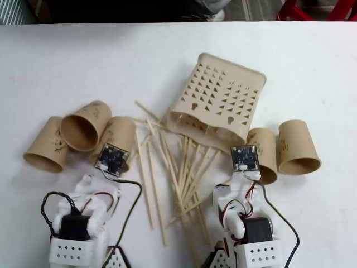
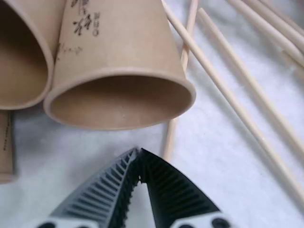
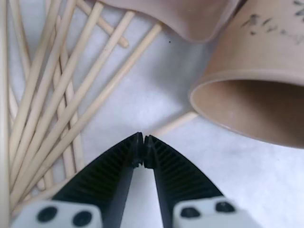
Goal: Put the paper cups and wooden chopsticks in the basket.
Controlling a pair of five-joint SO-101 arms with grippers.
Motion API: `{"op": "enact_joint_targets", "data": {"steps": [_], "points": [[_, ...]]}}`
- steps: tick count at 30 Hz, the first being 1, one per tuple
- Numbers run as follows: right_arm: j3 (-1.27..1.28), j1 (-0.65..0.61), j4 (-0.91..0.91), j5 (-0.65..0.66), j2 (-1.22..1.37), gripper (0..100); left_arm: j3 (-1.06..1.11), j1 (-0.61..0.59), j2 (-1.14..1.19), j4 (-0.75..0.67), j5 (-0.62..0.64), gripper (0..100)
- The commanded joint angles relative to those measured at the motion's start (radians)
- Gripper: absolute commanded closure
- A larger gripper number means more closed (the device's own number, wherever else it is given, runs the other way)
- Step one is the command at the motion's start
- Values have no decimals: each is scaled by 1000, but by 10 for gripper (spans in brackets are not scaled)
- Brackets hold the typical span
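Five paper cups lay on their sides on the table [image 1: 312, 67]: three bunched at left [image 1: 47, 146] [image 1: 83, 125] [image 1: 120, 134], two at right [image 1: 263, 151] [image 1: 298, 148]. One basket [image 1: 220, 100] lay tipped over, perforated side showing. The chopsticks [image 1: 178, 173] were scattered between the arms, too overlapped for an exact count. The left gripper [image 2: 139, 156] was closed and empty near a cup mouth, and the right gripper [image 3: 143, 142] likewise.

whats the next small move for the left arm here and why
Probably open the left gripper. It is shut and empty, its tips just short of the rim of the brown paper cup, which lies on its side with its mouth facing the gripper. With the jaws open, it could likely ease forward and pinch that rim.
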Motion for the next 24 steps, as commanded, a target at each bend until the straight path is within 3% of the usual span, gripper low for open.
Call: {"op": "enact_joint_targets", "data": {"steps": [1,14,20,24], "points": [[9,1,5,-11,-5,978,-5,-1,4,6,-5,976],[-28,12,1,-5,-10,977,-5,4,4,6,2,976],[-170,156,-33,0,-10,977,-5,2,4,6,2,976],[-275,177,-94,207,-7,977,-5,2,4,6,2,976]]}}
